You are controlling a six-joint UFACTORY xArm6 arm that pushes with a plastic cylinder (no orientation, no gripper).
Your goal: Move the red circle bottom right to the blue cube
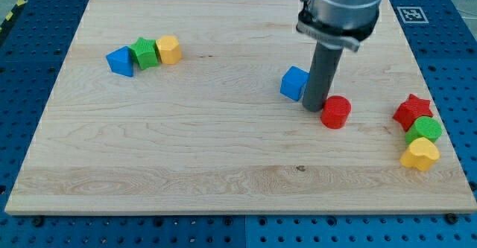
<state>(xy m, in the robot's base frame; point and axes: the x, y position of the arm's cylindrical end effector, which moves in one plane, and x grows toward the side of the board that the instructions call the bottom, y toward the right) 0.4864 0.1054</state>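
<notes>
The red circle [336,112] lies right of the board's middle. The blue cube [295,83] sits just up and to its left. My tip [314,109] stands on the board between them, touching or almost touching the red circle's left side and just below and right of the blue cube. The rod hides part of the cube's right edge.
A blue block [119,60], a green block [145,53] and a yellow block [169,49] form a row at the upper left. A red star [412,111], a green block [424,130] and a yellow heart [420,154] cluster at the right edge of the wooden board [186,159].
</notes>
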